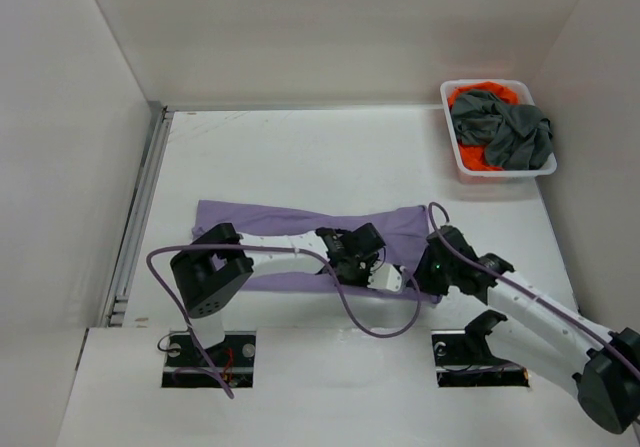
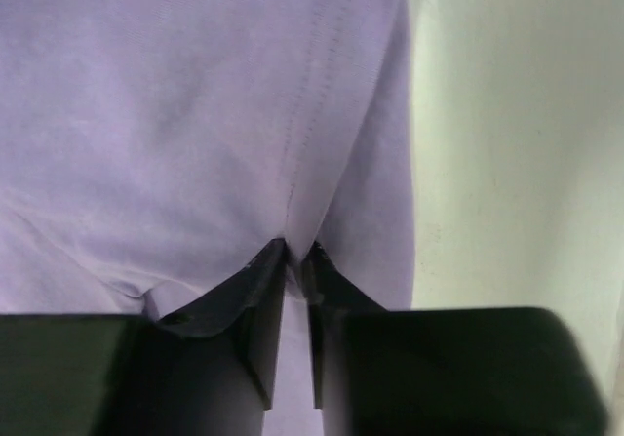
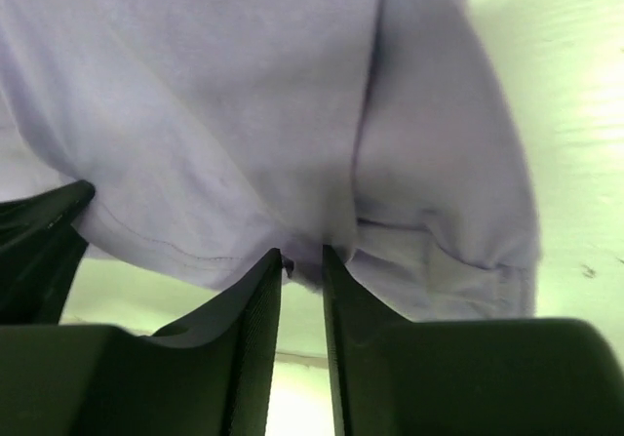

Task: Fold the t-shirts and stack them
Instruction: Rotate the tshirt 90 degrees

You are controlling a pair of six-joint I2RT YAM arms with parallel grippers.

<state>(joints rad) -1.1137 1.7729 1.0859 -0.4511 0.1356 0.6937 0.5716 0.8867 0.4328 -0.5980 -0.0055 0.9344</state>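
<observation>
Left end effector (image 2: 295, 260) nearly closed, pinching a lavender t-shirt (image 2: 185, 114) fold, right end effector (image 3: 302, 258) likewise pinching its edge

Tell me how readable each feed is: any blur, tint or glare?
Top view: sharp, evenly lit, no glare on the lavender shirt. Left wrist: fabric soft, left pincer a black silhouette. Right wrist: table tinted green and overbright, right pincer dark.

White table (image 1: 300, 157): lavender t-shirt (image 1: 255, 222) spread near front; basket (image 1: 505, 174) far-right corner.
</observation>
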